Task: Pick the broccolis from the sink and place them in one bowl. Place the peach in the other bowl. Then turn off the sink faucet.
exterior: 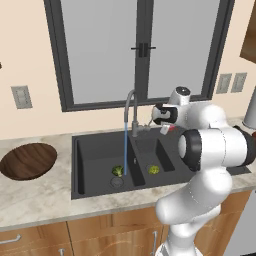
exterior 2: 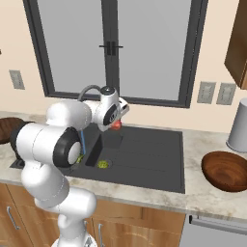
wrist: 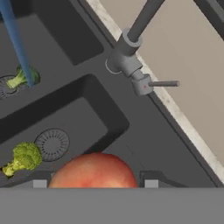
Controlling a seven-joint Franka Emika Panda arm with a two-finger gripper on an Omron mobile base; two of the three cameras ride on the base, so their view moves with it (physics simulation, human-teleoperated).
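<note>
My gripper (wrist: 95,183) is shut on the red-orange peach (wrist: 92,171), which hangs above the right part of the black sink (exterior: 95,150) near the faucet (exterior: 131,112). The peach (exterior 2: 116,125) also shows under my hand (exterior 2: 115,116) from the right. One broccoli (exterior: 118,171) lies by the left basin's drain under the running blue water (exterior: 125,147). The other broccoli (exterior: 153,170) lies beside the right basin's drain (wrist: 52,143). A brown wooden bowl (exterior: 28,160) sits on the counter left of the sink, and a second bowl (exterior 2: 226,170) sits to the right.
The faucet's side lever (wrist: 164,83) points away from its base over the sink's back rim. A grey canister (exterior 2: 239,126) stands on the counter behind the right bowl. A dark-framed window (exterior: 140,50) rises behind the sink.
</note>
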